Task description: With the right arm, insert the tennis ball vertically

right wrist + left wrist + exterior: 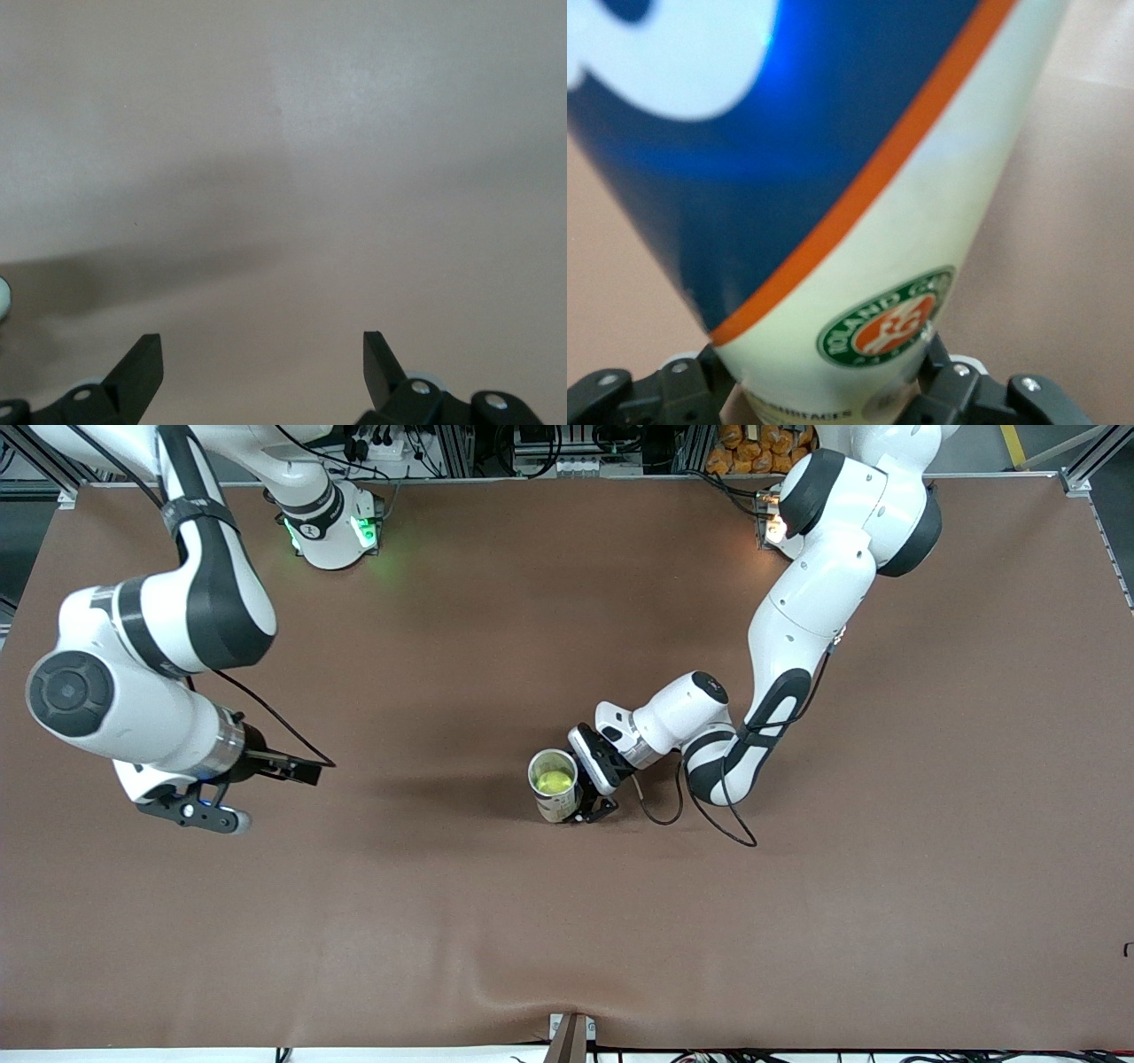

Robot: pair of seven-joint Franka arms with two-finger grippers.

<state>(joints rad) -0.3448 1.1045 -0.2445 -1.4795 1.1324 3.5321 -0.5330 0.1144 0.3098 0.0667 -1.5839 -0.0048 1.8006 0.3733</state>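
The ball (553, 781) already sits in the upright can (556, 804), clamped by the left gripper (592, 795). The right gripper (205, 813), open and empty, hangs well apart toward its own end of the worktop (567, 939). Insertion looks done; next, probably the right arm draws back.

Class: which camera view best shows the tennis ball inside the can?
The front view: it looks down the open can onto the tennis ball inside. The left wrist view shows only the can's printed wall; the right wrist view shows neither.

brown table mat (567, 921), black cable (283, 726) on it, shelving w/ orange items (744, 447)
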